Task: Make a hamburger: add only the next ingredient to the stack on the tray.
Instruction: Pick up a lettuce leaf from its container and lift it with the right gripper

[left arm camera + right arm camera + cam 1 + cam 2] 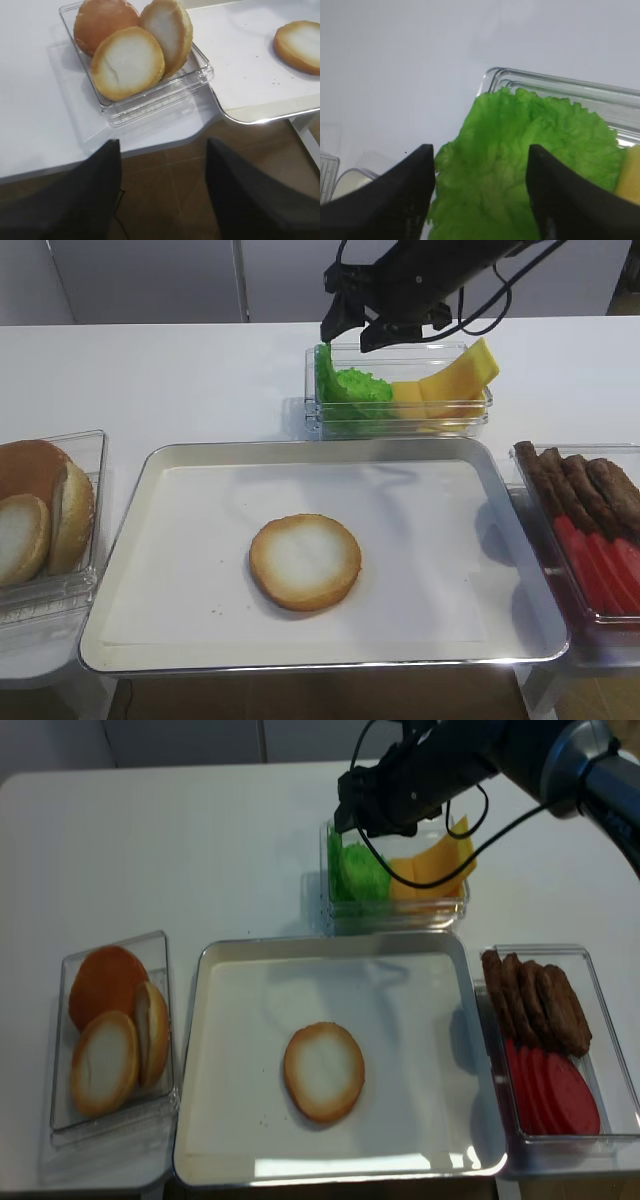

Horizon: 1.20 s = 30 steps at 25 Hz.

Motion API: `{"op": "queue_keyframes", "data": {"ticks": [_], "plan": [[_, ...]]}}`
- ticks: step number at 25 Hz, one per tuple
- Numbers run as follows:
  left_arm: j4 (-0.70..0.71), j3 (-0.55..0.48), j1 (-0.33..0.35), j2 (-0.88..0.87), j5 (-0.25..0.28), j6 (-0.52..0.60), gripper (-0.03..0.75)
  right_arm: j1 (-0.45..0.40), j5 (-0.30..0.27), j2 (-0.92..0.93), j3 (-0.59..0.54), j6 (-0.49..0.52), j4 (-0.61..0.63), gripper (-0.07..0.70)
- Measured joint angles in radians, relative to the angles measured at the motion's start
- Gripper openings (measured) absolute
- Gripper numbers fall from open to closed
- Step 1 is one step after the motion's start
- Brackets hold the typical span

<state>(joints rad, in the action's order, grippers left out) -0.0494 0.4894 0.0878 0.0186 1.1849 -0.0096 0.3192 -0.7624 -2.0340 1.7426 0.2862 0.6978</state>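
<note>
The lettuce leaf, bright green and ruffled, lies in the left end of a clear container behind the tray. My right gripper hangs just above it, open, and the lettuce shows between the two black fingers, which are not closed on it. The stack is one flat bun half, pale face up, in the middle of the paper-lined silver tray. My left gripper stands open and empty off the table's front left corner, above the floor.
Yellow cheese slices share the lettuce's container. A clear box of bun halves stands left of the tray. At its right, another box holds brown patties and red tomato slices.
</note>
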Motion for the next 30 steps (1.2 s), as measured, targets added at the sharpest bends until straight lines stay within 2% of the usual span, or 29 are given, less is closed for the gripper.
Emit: {"op": "queue_keyframes", "data": {"ticks": [5, 10, 14, 21, 30], "plan": [[0.0, 0.0, 0.0, 0.0, 0.0, 0.0, 0.402, 0.0, 0.0, -0.035, 0.002, 0.042, 0.065, 0.445], [0.0, 0.0, 0.0, 0.0, 0.0, 0.0, 0.402, 0.0, -0.01, -0.038, 0.002, 0.121, 0.132, 0.369], [0.0, 0.0, 0.0, 0.0, 0.0, 0.0, 0.402, 0.0, -0.014, -0.038, 0.002, 0.168, 0.175, 0.355], [0.0, 0.0, 0.0, 0.0, 0.0, 0.0, 0.402, 0.0, 0.014, -0.038, 0.002, 0.174, 0.159, 0.346], [0.0, 0.0, 0.0, 0.0, 0.0, 0.0, 0.402, 0.0, 0.017, -0.065, 0.002, 0.149, 0.148, 0.26]]}}
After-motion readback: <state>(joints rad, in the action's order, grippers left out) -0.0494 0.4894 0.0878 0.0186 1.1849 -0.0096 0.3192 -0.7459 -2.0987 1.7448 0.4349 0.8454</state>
